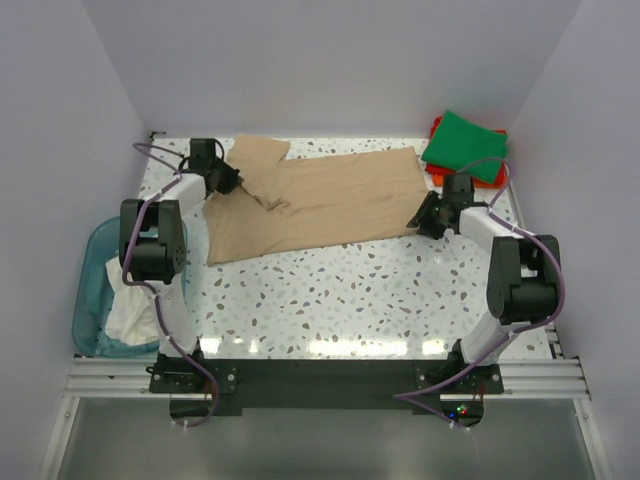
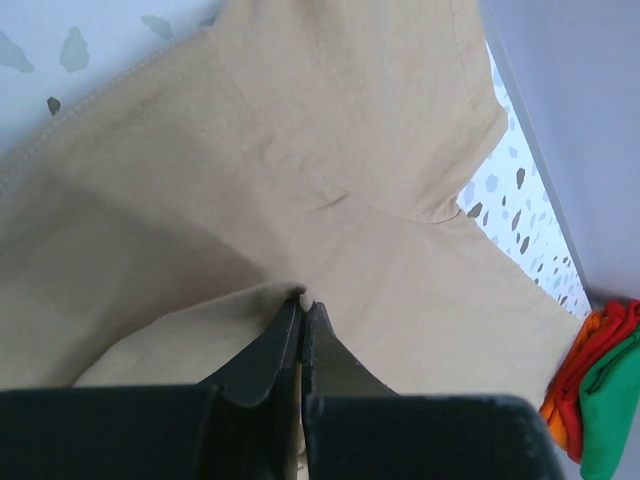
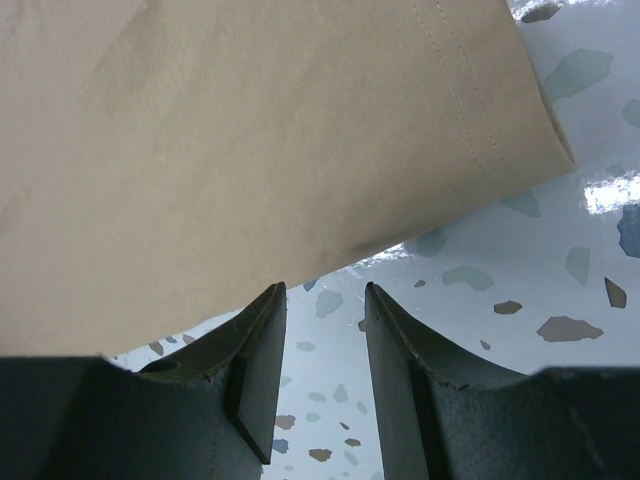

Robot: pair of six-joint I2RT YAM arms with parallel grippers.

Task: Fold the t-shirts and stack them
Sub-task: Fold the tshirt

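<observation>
Speckled table, tan shirt in left hand

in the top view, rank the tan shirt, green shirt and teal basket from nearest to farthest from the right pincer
1. tan t-shirt: its hem corner lies just ahead of the right pincer, to the pincer's left.
2. green t-shirt: folded in the far right corner, a little beyond the pincer.
3. teal basket: at the near left, clearly farthest.
</observation>
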